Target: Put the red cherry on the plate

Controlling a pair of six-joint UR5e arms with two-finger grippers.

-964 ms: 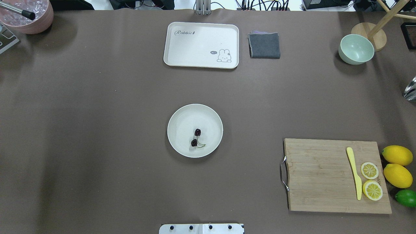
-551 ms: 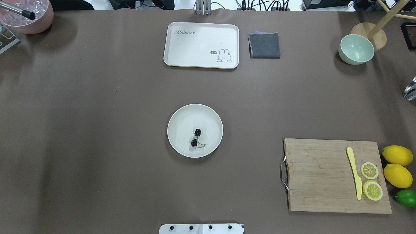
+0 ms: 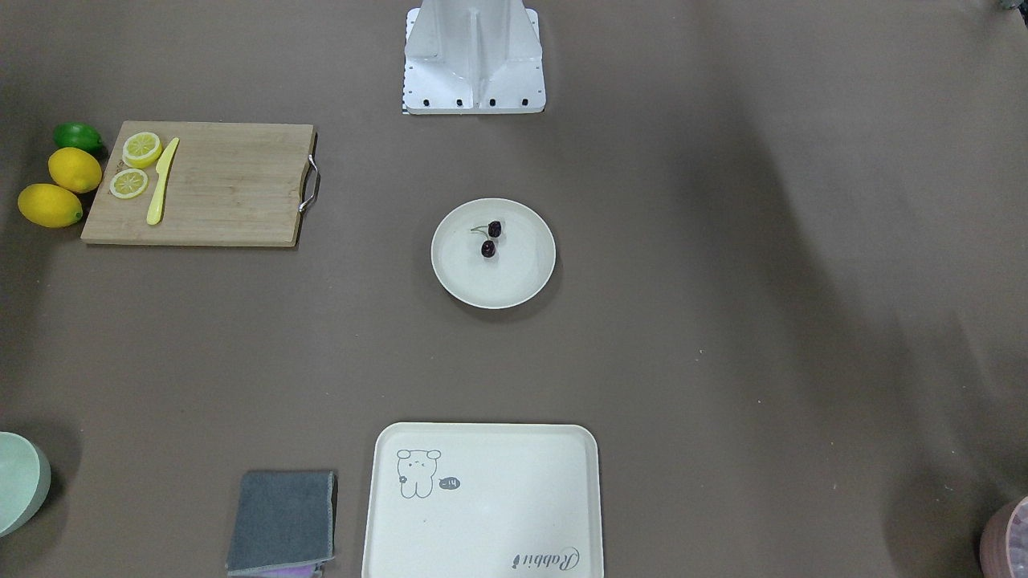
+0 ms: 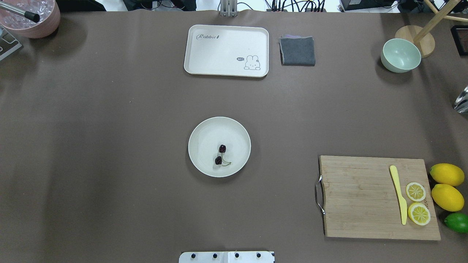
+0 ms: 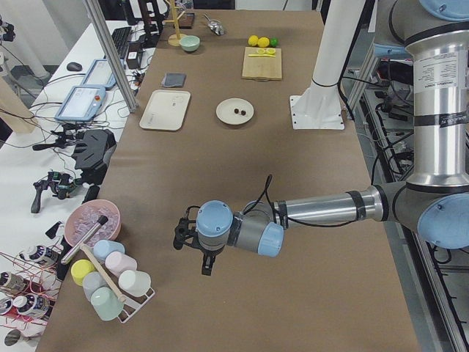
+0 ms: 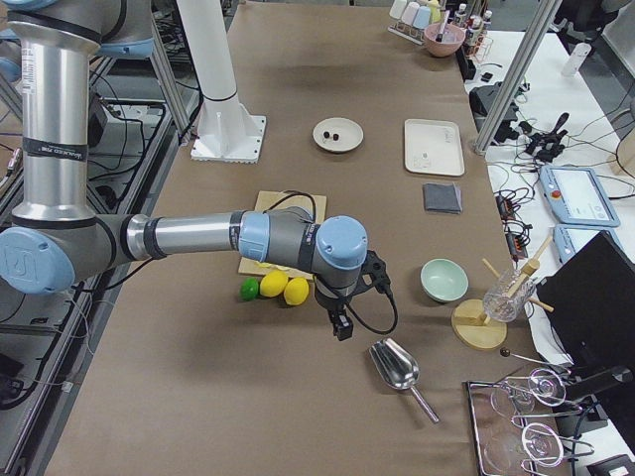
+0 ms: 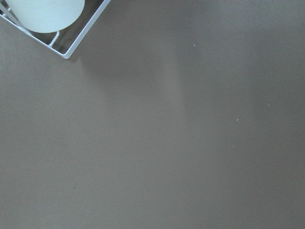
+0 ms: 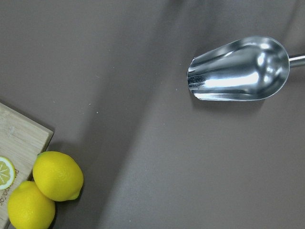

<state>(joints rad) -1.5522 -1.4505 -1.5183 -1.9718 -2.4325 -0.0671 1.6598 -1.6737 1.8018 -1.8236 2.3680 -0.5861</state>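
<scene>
Left end effector (image 5: 202, 253) and right end effector (image 6: 341, 324): I cannot tell their opening | both well apart from red cherry (image 4: 220, 155); it lies on plate (image 4: 204, 133)

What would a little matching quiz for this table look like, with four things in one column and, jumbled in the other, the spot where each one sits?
Things
1. red cherry
2. yellow knife
3. grey cloth
4. lime

Places
A. lying on the wooden cutting board
B. beside the lemons, off the board's edge
C. on the plate
D. next to the rabbit tray

Right pairs: 1-C, 2-A, 3-D, 4-B.
</scene>
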